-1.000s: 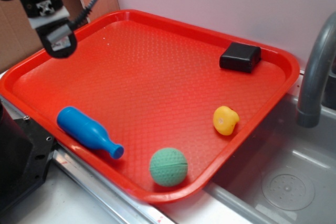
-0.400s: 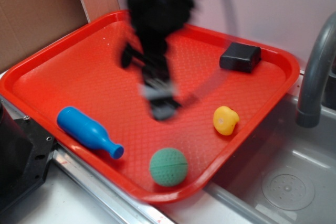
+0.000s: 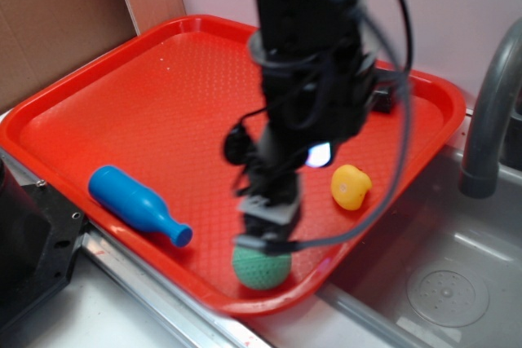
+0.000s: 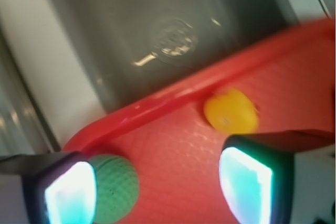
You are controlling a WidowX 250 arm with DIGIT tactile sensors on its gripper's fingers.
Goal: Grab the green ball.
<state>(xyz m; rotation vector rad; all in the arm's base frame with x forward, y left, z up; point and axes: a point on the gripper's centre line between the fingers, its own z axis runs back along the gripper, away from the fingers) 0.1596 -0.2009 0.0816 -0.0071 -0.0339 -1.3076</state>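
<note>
The green ball (image 3: 261,267) lies in the near corner of the red tray (image 3: 155,95); its top is covered by the arm. In the wrist view the green ball (image 4: 118,190) shows just inside the left finger, partly hidden behind it. My gripper (image 3: 265,230) hangs right above the ball, fingers pointing down. My gripper (image 4: 160,190) is open, with a wide gap of bare tray between the glowing pads. I cannot tell whether the left pad touches the ball.
A small yellow toy (image 3: 351,187) sits to the right of the gripper, near the tray's right rim. A blue bottle-shaped toy (image 3: 137,204) lies at the tray's front left. A black block (image 3: 390,97) is mostly hidden behind the arm. A sink (image 3: 440,283) and grey faucet (image 3: 489,112) lie to the right.
The arm swept from the far left corner across the tray to the near corner and came down over the green ball. The objects have not moved.
</note>
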